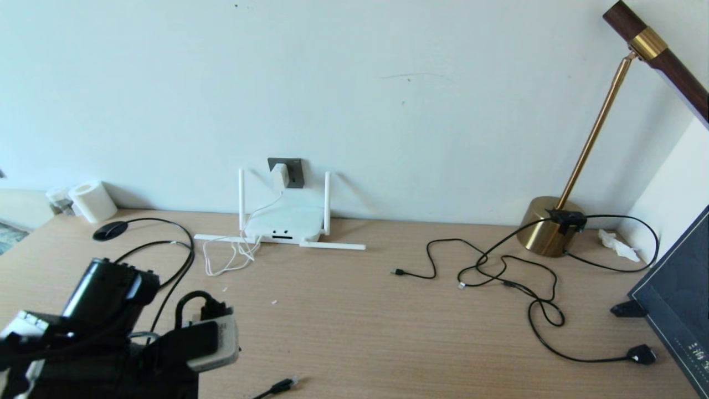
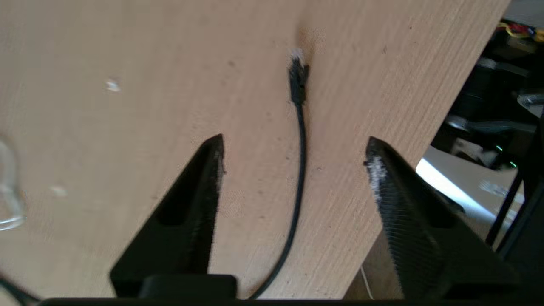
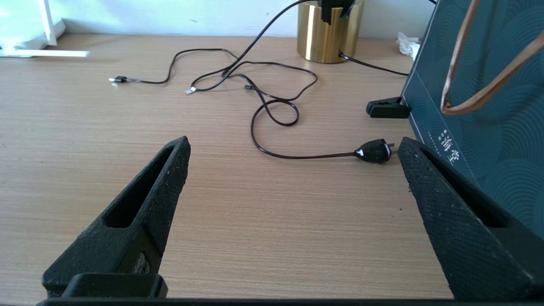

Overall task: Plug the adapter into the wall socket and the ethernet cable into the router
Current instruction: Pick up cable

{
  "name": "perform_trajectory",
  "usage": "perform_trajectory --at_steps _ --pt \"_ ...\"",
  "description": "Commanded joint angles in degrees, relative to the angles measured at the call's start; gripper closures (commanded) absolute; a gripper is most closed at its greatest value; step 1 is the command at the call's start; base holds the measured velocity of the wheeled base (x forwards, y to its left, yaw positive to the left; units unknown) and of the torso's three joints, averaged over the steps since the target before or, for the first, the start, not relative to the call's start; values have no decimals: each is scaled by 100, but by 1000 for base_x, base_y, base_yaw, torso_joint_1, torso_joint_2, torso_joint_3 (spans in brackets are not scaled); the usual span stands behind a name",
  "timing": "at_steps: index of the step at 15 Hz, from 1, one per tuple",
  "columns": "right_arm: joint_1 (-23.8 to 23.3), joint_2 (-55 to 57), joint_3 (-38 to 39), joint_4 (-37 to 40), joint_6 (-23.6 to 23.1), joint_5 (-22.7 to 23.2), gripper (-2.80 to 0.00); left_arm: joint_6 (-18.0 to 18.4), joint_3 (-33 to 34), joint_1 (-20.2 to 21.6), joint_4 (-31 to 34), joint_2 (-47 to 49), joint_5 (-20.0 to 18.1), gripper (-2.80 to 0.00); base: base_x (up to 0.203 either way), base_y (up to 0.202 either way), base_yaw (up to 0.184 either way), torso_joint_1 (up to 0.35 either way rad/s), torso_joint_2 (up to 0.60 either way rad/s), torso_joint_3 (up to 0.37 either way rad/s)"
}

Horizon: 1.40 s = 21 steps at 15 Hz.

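The white adapter (image 1: 281, 174) sits in the dark grey wall socket (image 1: 292, 170), its thin white cord (image 1: 230, 256) trailing down to the table. Below it lies the white router (image 1: 284, 223) with two antennas upright and two flat. The ethernet cable's plug (image 1: 283, 384) lies near the table's front edge; in the left wrist view the ethernet cable (image 2: 300, 161) runs between the open fingers of my left gripper (image 2: 293, 153), which hovers above it without touching. My right gripper (image 3: 293, 157) is open over bare table, out of the head view.
A brass lamp (image 1: 551, 224) stands at the back right with thin black USB cables (image 1: 498, 271) and a black mains plug (image 1: 641, 353) sprawled before it. A dark box (image 1: 678, 302) lines the right edge. A white roll (image 1: 93, 200) sits back left.
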Motion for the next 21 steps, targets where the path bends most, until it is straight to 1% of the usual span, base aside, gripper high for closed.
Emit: perform_trajectory --at_steps 1,3,5,7,11,14,17,19,21 --pt "2 9 0 -2 1 -2 -280 76 -98 -8 24 581 0 -280 0 0 0 0 0 0" --pt "2 9 0 -2 1 -2 -280 191 -190 -10 67 966 14 -280 0 0 0 0 0 0" --pt "2 9 0 -2 1 -2 -280 267 -396 -139 330 1226 61 -280 0 0 0 0 0 0" --pt "2 9 0 -2 1 -2 -280 279 -756 -326 525 1561 208 -280 0 0 0 0 0 0" --pt "2 9 0 -2 1 -2 -280 281 -1323 -602 578 2202 456 -280 0 0 0 0 0 0" --pt "2 9 0 -2 1 -2 -280 281 -1370 -612 696 2351 580 -280 0 0 0 0 0 0" --pt "2 9 0 -2 1 -2 -280 277 -1428 -660 782 2452 596 -280 0 0 0 0 0 0" --pt "2 9 0 -2 1 -2 -280 277 -1391 -660 896 2444 597 -280 0 0 0 0 0 0" --pt "2 9 0 -2 1 -2 -280 277 -1275 -651 873 2461 643 -280 0 0 0 0 0 0"
